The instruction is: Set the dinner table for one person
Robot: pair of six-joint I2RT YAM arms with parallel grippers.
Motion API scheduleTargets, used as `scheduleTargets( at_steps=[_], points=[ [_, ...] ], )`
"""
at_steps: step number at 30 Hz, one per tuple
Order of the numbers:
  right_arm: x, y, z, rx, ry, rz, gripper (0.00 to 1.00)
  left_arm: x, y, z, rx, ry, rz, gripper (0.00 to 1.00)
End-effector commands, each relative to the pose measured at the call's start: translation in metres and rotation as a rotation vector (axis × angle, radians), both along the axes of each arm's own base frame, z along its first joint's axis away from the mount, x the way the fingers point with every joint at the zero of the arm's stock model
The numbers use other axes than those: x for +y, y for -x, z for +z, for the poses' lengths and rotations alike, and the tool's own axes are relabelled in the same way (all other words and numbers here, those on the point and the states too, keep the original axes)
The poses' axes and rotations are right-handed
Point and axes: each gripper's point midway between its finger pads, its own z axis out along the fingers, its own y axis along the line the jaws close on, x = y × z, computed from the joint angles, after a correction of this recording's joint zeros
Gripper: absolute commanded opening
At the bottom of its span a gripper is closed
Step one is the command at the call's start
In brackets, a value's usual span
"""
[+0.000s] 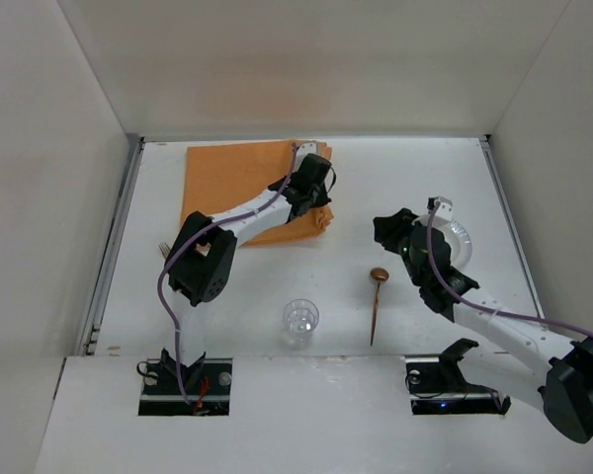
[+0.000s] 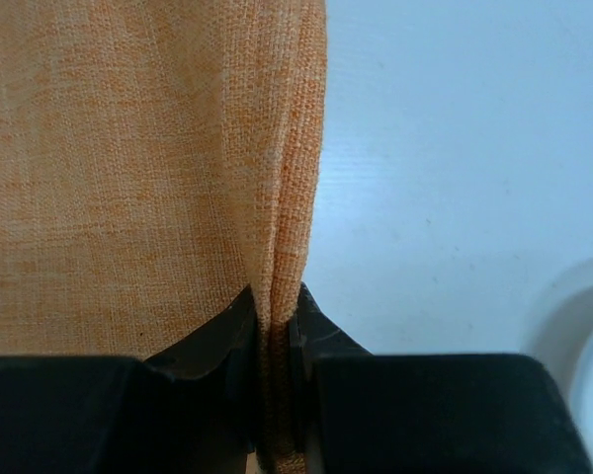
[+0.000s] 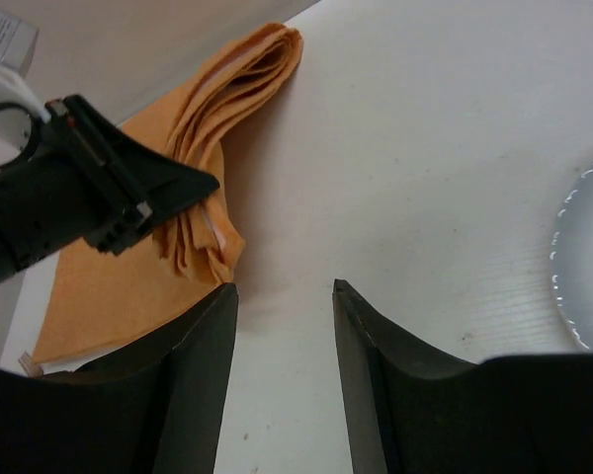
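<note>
The orange cloth placemat (image 1: 232, 183) lies at the back left of the white dinner table (image 1: 395, 178), its right edge bunched into folds (image 3: 212, 138). My left gripper (image 1: 311, 190) is shut on that right edge; in the left wrist view the jaws (image 2: 275, 308) pinch a fold of the cloth (image 2: 128, 168). My right gripper (image 1: 390, 232) hangs open over bare table to the right of the placemat, nothing between its fingers (image 3: 282, 288). The left gripper (image 3: 128, 188) also shows in the right wrist view.
A clear plate (image 1: 460, 242) sits at the right, partly under the right arm; its rim (image 3: 585, 267) shows at the right of the wrist view. A brown spoon (image 1: 377, 299) and a clear glass (image 1: 299, 321) lie nearer the front. Fork tines (image 1: 164, 249) peek out beside the left arm.
</note>
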Motion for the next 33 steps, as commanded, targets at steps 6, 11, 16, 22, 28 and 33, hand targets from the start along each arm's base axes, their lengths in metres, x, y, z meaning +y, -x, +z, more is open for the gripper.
scheduleTargets(
  at_steps=[6,11,16,22,28,33],
  points=[
    [-0.01,-0.008,0.007,-0.013,-0.079,-0.039,0.5,-0.102,0.05,0.045,0.009,0.273,-0.151,0.1],
    [-0.019,-0.012,0.0,0.006,-0.083,-0.071,0.51,-0.129,0.078,0.051,0.029,0.299,-0.217,0.37],
    [-0.029,-0.015,-0.01,0.044,-0.096,-0.104,0.56,-0.07,0.076,0.063,-0.033,0.24,-0.099,0.44],
    [-0.014,-0.024,-0.028,0.11,-0.068,-0.061,0.58,0.051,0.084,0.04,-0.073,0.074,0.145,0.47],
    [0.021,-0.03,-0.051,0.204,0.021,0.069,0.28,0.175,0.107,-0.002,-0.024,-0.032,0.441,0.5],
    [0.064,-0.024,-0.07,0.271,0.18,0.188,0.11,0.218,0.126,-0.025,0.022,-0.059,0.536,0.5]
  ],
)
